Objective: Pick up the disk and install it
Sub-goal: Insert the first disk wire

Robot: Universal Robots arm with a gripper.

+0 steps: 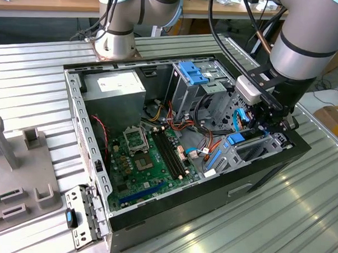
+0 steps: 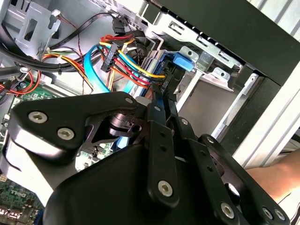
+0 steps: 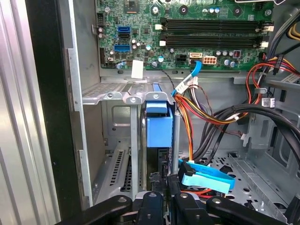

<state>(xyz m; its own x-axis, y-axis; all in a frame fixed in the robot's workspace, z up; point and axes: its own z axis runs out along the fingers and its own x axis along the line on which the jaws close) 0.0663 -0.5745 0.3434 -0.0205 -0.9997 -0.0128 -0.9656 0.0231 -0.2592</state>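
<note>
Gripper [image 1: 265,126] is down inside the open PC case [image 1: 89,151], at the drive bay on the exterior view's right. Jaws look closed on the disk [image 3: 158,126], which stands on edge in the grey metal bay slot [image 3: 117,96], blue carrier end showing. SATA and power cables [image 3: 206,176] lie just beside it. Motherboard [image 1: 148,162] sits near the bay; case rests on the ribbed worktop [image 1: 266,220].

Pincer [image 3: 161,199] fingertips cut off by first wrist view's edge; silver-grey, blue-railed metal disk [image 3: 158,126] mostly concealed within grey metal drive bay [image 3: 117,96].
</note>
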